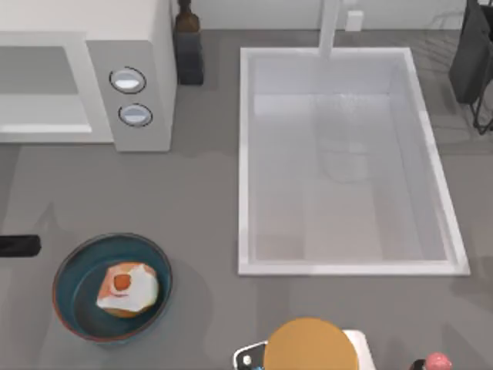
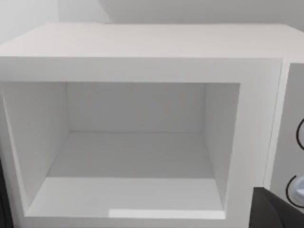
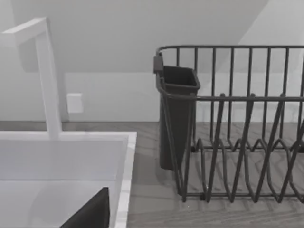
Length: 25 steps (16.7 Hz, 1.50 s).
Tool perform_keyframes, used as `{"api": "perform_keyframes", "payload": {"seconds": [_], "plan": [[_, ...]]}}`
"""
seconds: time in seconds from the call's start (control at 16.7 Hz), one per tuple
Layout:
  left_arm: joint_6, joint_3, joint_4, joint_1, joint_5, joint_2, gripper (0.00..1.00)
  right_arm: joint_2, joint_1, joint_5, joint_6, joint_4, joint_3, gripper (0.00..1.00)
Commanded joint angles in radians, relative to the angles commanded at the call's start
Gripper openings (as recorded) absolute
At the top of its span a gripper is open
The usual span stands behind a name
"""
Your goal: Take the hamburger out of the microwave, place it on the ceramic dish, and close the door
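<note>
The hamburger (image 1: 128,290) lies inside the ceramic dish (image 1: 73,266) at the front left of the counter. At the back left, the microwave (image 1: 142,31) stands with its cavity (image 2: 137,156) open and empty. Its door is out of view. My left gripper (image 1: 19,245) shows as a dark piece at the table's left edge, in front of the microwave and left of the dish. It is open and holds nothing, and one finger (image 2: 278,211) shows at the edge of the left wrist view. My right arm stays parked by the sink.
A big white sink basin (image 1: 347,162) with a tap (image 3: 47,76) fills the middle right. A dark dish rack (image 3: 237,128) stands at the back right and a dark bottle (image 1: 187,46) beside the microwave. An orange-tan disc (image 1: 312,344) sits at the front edge.
</note>
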Motion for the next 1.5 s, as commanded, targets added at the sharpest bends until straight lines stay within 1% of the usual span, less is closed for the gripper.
{"api": "perform_keyframes", "payload": {"seconds": [0.12, 0.24, 0.48, 0.6, 0.9, 1.02, 1.08, 1.2, 1.32, 1.5], "plan": [[-0.001, 0.003, -0.002, 0.0, 0.0, -0.003, 0.0, 0.0, 0.0, 0.0, 0.0, 0.0, 0.0, 1.0], [-0.001, 0.0, -0.013, -0.038, -0.039, -0.017, 0.0, 0.0, 0.0, 0.0, 0.0, 0.0, 0.0, 1.0], [-0.001, -0.012, -0.069, -0.202, -0.203, -0.086, 0.0, 0.0, 0.0, 0.0, 0.0, 0.0, 0.0, 1.0], [-0.002, -0.017, -0.095, -0.251, -0.253, -0.118, 0.0, 0.0, 0.0, 0.0, 0.0, 0.0, 0.0, 1.0], [-0.002, -0.012, -0.102, -0.256, -0.258, -0.121, 0.0, 0.0, 0.0, 0.0, 0.0, 0.0, 0.0, 1.0], [0.013, 0.02, -0.133, -0.224, -0.226, -0.091, 0.0, 0.0, 0.0, 0.0, 0.0, 0.0, 0.0, 1.0], [0.028, 0.052, -0.164, -0.192, -0.195, -0.06, 0.0, 0.0, 0.0, 0.0, 0.0, 0.0, 0.0, 1.0], [0.077, 0.147, -0.253, -0.097, -0.107, 0.032, 0.0, 0.0, 0.0, 0.0, 0.0, 0.0, 0.0, 1.0], [0.144, 0.283, -0.368, 0.039, 0.007, 0.161, 0.0, 0.0, 0.0, 0.0, 0.0, 0.0, 0.0, 1.0], [0.268, 0.552, -0.567, 0.288, 0.195, 0.399, 0.0, 0.0, 0.0, 0.0, 0.0, 0.0, 0.0, 1.0]]}}
